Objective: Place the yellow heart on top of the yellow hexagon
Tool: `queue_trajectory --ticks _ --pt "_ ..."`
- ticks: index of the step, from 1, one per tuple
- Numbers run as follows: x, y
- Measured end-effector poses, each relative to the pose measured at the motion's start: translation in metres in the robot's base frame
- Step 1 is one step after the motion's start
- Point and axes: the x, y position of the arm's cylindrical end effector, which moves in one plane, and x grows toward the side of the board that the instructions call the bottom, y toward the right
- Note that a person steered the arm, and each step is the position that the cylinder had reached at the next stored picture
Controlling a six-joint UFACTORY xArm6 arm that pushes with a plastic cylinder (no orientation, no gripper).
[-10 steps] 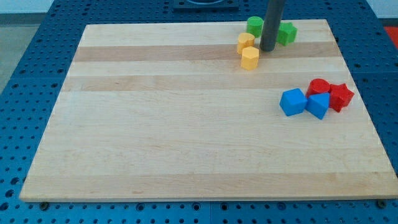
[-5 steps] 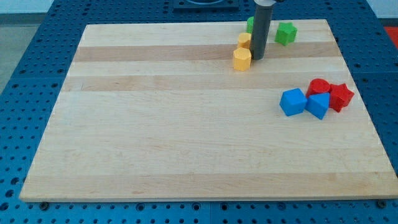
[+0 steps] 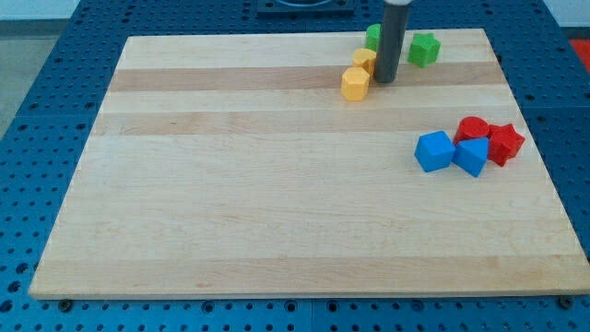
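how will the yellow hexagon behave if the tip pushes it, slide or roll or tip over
The yellow hexagon looks squat and flat-bottomed on the smooth wooden board, so it will probably slide, not roll. It seems rigid and small, likely light. My tip is to its right, beside the yellow heart; an off-centre push may spin it.

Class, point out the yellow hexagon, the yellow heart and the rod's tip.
yellow hexagon (image 3: 355, 83), camera view, its top face.
yellow heart (image 3: 365, 61), camera view, its visible top.
my tip (image 3: 386, 78), camera view, its very end.
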Motion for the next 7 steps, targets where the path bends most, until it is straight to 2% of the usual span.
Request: queue_trajectory --ticks 6,7 --pt "-0.003 -0.019" --pt "0.032 0.016"
